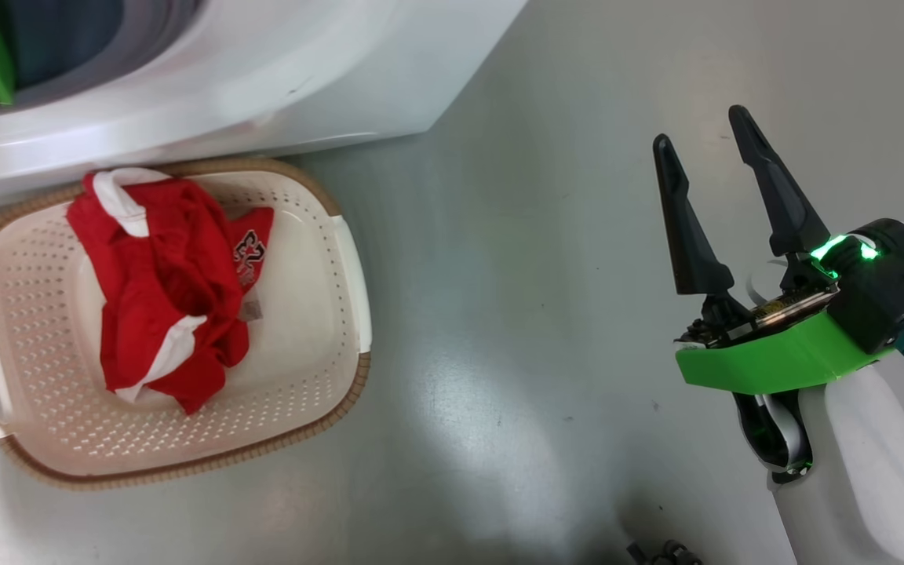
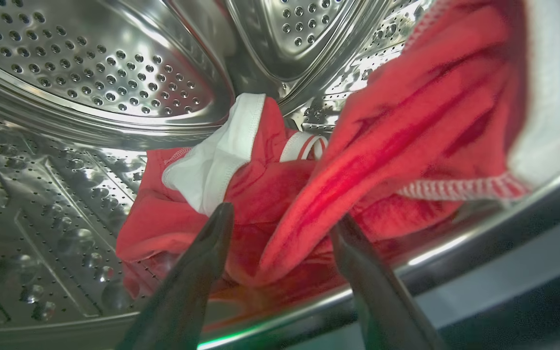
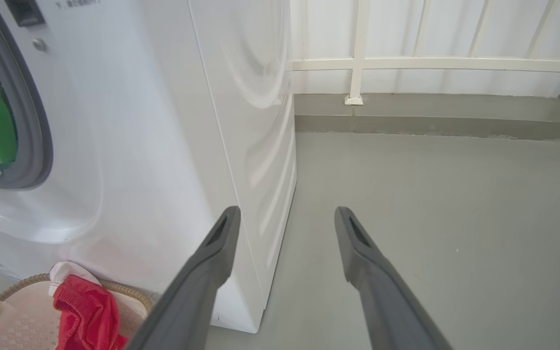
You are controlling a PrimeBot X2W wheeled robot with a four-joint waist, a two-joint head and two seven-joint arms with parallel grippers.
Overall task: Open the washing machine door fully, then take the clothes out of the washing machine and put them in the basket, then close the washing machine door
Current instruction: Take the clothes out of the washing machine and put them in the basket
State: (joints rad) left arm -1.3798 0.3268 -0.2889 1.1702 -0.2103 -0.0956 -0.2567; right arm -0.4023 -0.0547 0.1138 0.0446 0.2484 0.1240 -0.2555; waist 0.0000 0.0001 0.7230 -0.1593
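My left tool (image 2: 281,214) is inside the drum (image 2: 90,73), jaws spread wide and gripping nothing; red clothes (image 2: 270,194) lie just ahead of it, one fold reaching between the fingers (image 2: 202,262). My right tool (image 1: 701,125) hangs over the floor (image 1: 499,314), jaws wide and empty, the washer (image 1: 224,78) off to its left. The basket (image 1: 318,353), holding another red garment (image 1: 162,282), sits at the washer's foot, well left of that tool.
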